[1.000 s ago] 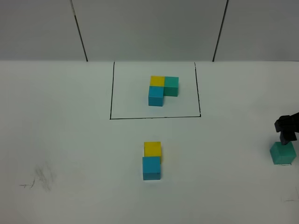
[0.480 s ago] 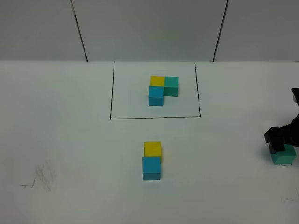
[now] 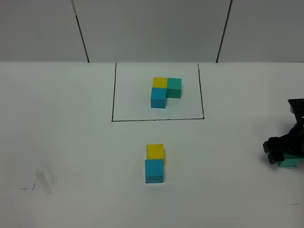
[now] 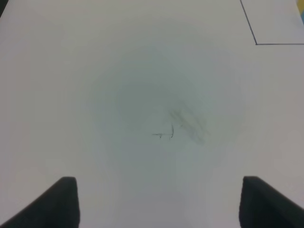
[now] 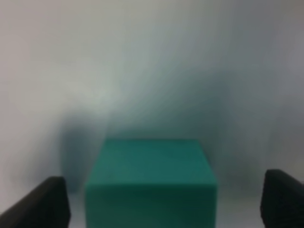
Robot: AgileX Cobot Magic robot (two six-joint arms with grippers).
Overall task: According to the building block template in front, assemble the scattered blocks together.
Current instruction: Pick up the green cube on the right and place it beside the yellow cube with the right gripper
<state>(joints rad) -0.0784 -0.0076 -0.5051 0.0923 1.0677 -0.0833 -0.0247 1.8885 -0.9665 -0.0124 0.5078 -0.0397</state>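
my right gripper [image 5: 164, 199] sits low, jaws spread either side of the green cube [image 5: 151, 166], not touching it. my left gripper [image 4: 159, 202] hangs spread over the table [image 4: 142, 71].

The right gripper [image 3: 283, 152] has come down. One second ago it hung just above the green cube [image 3: 289, 163], and most of the cube was visible. Now it sits low over the cube and covers most of it, so only a small green part shows.
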